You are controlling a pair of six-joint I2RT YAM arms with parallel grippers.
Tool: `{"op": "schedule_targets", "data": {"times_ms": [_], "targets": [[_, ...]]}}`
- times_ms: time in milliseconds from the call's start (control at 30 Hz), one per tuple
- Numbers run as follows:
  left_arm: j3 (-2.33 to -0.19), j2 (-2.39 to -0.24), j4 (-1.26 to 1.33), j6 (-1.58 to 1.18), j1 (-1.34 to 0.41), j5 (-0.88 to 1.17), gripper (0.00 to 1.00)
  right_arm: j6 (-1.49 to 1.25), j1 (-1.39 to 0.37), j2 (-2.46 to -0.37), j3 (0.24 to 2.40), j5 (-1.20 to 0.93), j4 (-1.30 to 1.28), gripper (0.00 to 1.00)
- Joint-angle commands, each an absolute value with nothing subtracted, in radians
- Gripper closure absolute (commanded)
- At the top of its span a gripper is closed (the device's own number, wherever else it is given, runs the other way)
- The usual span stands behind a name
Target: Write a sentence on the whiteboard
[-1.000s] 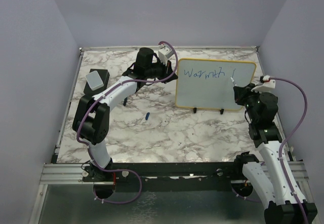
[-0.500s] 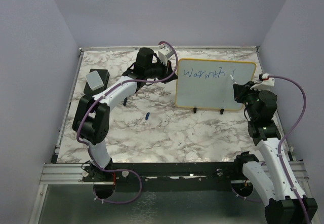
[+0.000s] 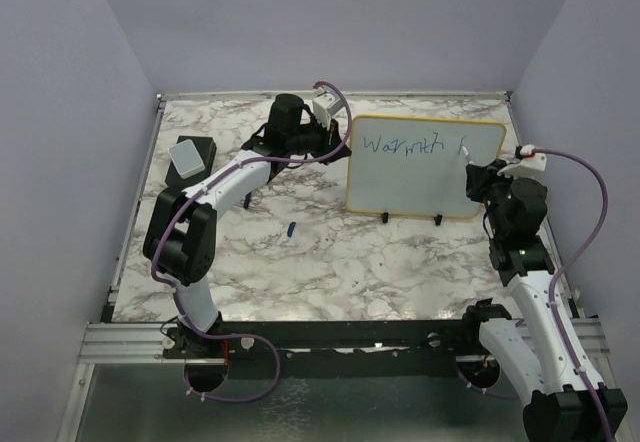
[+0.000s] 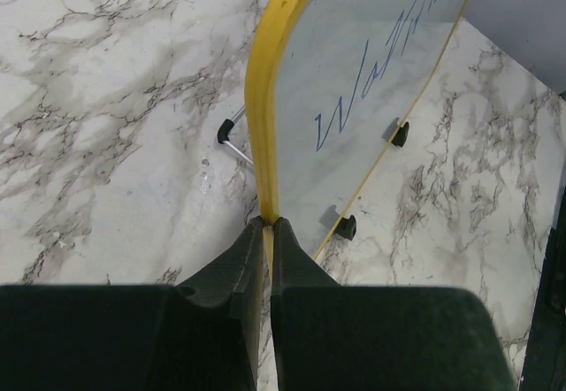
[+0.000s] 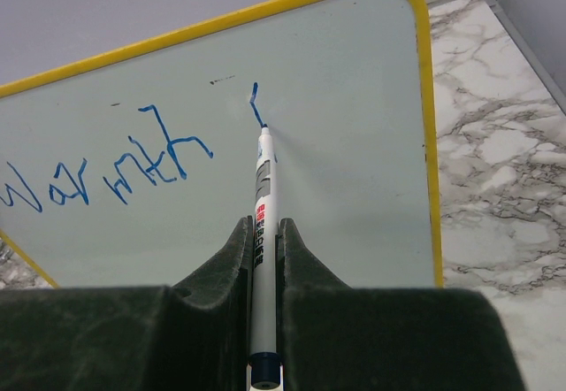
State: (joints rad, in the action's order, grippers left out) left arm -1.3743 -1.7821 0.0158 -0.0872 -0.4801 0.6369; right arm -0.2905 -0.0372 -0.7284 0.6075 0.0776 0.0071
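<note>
1. The whiteboard [image 3: 425,167] stood on the desk [image 3: 330,262], my left tool [image 4: 267,225] pinching its yellow edge; a hard push could have tipped it.
2. My right tool [image 5: 262,223] pinched the marker [image 5: 263,172], tip on the board; it could have twisted loose.
3. The sentence [image 5: 110,174], at "Warmth" plus one stroke, risked crowding the right frame.

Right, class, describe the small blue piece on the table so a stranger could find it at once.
On the marble table, find the yellow-framed whiteboard standing. Left of its feet and nearer the arms lies the small blue piece, alone on bare marble; it is far smaller than the grey-topped block.
</note>
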Motion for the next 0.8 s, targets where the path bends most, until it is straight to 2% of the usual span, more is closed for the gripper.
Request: {"op": "schedule_targets", "data": {"times_ms": [0,467,767], "targets": [[-1.376,-1.764,-0.026,-0.06,-0.484,0.632,1.0,-0.287,-0.031,-0.729,0.618,0.124,0.007,0.99],[-1.378,-1.764,-0.029,-0.06,-0.485,0.633,1.0,-0.262,-0.031,-0.749,0.62,-0.029,0.045,0.99],[-1.378,-1.766,-0.03,-0.059,-0.484,0.634,1.0,-0.265,-0.031,-0.766,0.62,-0.011,0.051,0.99]]}}
